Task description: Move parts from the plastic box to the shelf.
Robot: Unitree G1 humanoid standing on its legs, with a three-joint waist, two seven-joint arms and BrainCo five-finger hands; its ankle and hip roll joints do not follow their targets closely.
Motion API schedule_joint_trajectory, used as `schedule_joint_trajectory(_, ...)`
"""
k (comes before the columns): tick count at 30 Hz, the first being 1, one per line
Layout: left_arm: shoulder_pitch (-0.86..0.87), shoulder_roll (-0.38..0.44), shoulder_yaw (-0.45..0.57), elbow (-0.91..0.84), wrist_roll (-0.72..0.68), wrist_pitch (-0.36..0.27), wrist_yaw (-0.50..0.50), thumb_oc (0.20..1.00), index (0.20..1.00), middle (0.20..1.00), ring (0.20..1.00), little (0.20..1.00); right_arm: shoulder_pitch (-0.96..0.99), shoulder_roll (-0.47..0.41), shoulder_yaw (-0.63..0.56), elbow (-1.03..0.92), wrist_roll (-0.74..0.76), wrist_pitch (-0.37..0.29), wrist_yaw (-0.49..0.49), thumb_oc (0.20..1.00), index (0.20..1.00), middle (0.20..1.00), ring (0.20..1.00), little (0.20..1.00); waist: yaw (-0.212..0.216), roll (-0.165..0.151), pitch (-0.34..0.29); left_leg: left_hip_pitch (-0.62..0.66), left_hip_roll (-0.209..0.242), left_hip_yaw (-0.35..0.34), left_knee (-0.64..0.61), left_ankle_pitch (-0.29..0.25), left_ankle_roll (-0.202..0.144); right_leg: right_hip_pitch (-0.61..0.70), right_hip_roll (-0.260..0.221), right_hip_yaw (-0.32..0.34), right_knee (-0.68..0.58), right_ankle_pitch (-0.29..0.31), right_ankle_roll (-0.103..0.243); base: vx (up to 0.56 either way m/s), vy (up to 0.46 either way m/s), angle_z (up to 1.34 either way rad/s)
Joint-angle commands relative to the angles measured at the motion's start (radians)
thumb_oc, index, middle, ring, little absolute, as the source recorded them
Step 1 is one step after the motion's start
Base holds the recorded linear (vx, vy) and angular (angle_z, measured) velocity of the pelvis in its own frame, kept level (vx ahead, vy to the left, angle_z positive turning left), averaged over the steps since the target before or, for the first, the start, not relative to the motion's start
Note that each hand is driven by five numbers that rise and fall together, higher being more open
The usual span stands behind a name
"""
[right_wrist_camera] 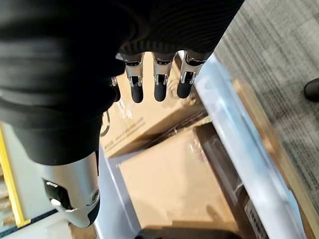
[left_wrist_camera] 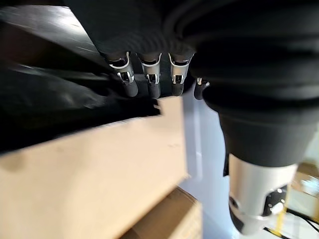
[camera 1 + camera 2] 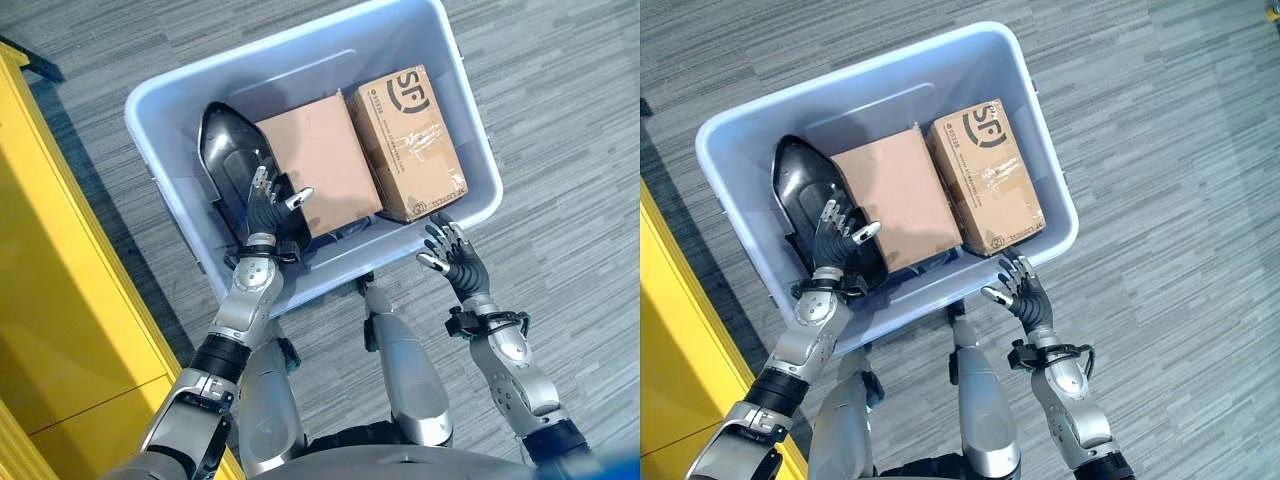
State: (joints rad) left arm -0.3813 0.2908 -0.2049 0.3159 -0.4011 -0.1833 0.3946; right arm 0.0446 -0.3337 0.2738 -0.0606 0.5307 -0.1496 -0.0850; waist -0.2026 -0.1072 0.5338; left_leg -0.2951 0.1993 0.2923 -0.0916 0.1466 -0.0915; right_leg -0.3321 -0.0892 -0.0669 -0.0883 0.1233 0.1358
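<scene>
A pale blue plastic box (image 3: 470,110) stands on the carpet and holds a black moulded part (image 3: 225,150), a plain cardboard box (image 3: 318,160) and a printed cardboard box (image 3: 410,140). My left hand (image 3: 268,205) is inside the plastic box, over the black part beside the plain cardboard box (image 2: 99,169), with its fingers (image 2: 149,82) straight and its thumb spread. My right hand (image 3: 455,258) hovers open just outside the plastic box's near rim (image 1: 239,134), by the printed cardboard box's corner, holding nothing.
A yellow shelf unit (image 3: 60,300) runs along the left side, close to the plastic box. Grey striped carpet (image 3: 560,130) surrounds the plastic box on the right and far sides. A dark shoe tip (image 1: 311,89) shows on the carpet in the right wrist view.
</scene>
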Motion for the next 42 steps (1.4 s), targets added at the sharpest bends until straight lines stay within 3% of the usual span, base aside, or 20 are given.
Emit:
schedule_joint_trajectory(1, 0.026, 0.067, 0.047, -0.016, 0.069, -0.066, 0.074, 1.000, 1.000, 1.000, 1.000, 1.000, 0.043, 0.002, -0.020, -0.086, 0.047, -0.080, -0.006, 1.000, 1.000, 1.000, 1.000, 1.000, 0.045, -0.038, -0.042, 0.068, 0.076, -0.004, 0.022, -0.005, -0.075, -0.059, -0.086, -0.045, 0.073, 0.024, 0.077, -0.03, -0.034, -0.01)
schedule_joint_trajectory(10, -0.069, 0.094, 0.066, 0.174, 0.107, -0.065, 0.177, 1.000, 1.000, 1.000, 1.000, 1.000, 0.077, -0.017, -0.001, -0.098, 0.078, -0.118, -0.009, 1.000, 1.000, 1.000, 1.000, 1.000, 0.015, -0.069, -0.019, 0.027, 0.077, -0.014, 0.036, -0.004, -0.081, -0.089, -0.074, -0.036, 0.057, 0.039, 0.068, 0.00, -0.003, -0.01)
schedule_joint_trajectory(23, -0.248, 0.078, -0.032, 0.420, 0.092, -0.020, 0.140, 1.000, 1.000, 1.000, 1.000, 1.000, 0.085, -0.029, 0.033, -0.100, 0.092, -0.126, -0.009, 1.000, 1.000, 1.000, 1.000, 1.000, -0.025, -0.098, -0.014, -0.013, 0.081, -0.013, 0.030, 0.004, -0.084, -0.136, -0.062, -0.021, 0.052, 0.047, 0.065, 0.00, -0.004, 0.02)
schedule_joint_trajectory(36, -0.266, 0.035, -0.104, 0.386, 0.091, -0.016, 0.085, 1.000, 1.000, 1.000, 1.000, 1.000, 0.088, -0.031, 0.031, -0.110, 0.080, -0.118, -0.003, 1.000, 1.000, 1.000, 1.000, 1.000, -0.034, -0.090, -0.015, 0.003, 0.078, -0.006, 0.014, 0.005, -0.084, -0.136, -0.057, -0.011, 0.049, 0.045, 0.063, 0.00, 0.000, 0.00)
schedule_joint_trajectory(42, -0.240, 0.037, -0.090, 0.363, 0.054, -0.030, 0.069, 1.000, 1.000, 1.000, 1.000, 1.000, 0.088, -0.030, 0.025, -0.106, 0.076, -0.116, -0.001, 1.000, 1.000, 1.000, 1.000, 1.000, -0.029, -0.075, -0.018, 0.015, 0.071, -0.003, 0.011, 0.000, -0.082, -0.130, -0.057, -0.003, 0.048, 0.041, 0.061, 0.00, 0.000, 0.00)
